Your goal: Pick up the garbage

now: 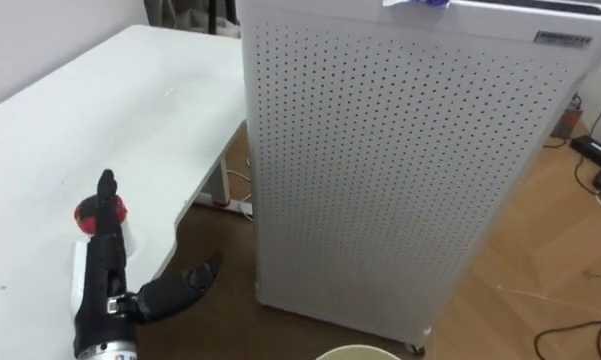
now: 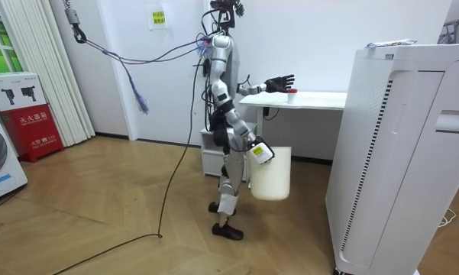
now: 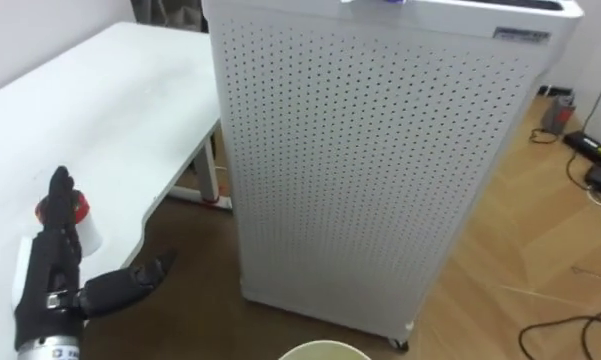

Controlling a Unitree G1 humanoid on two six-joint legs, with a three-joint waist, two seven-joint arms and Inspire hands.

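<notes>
A small red-and-white piece of garbage point(image 1: 84, 213) lies near the front edge of the white table point(image 1: 130, 110). My left hand point(image 1: 104, 265) reaches over the table with its fingers straight and its thumb spread out past the table's edge; the fingertips lie over the garbage. In the room view the same hand point(image 2: 275, 82) is stretched out level above the table, next to the red item point(image 2: 292, 91). My right hand point(image 2: 253, 147) hangs at my side and holds a white bin point(image 2: 272, 174) by its rim, off the floor. The bin's rim point(image 1: 358, 352) shows at the bottom of the eye view.
A tall white perforated appliance point(image 1: 400, 160) stands on casters close to the table's right, with something blue and white point(image 1: 417, 3) on top. Cables point(image 1: 600, 165) lie on the wood floor to its right. I stand at the table's corner.
</notes>
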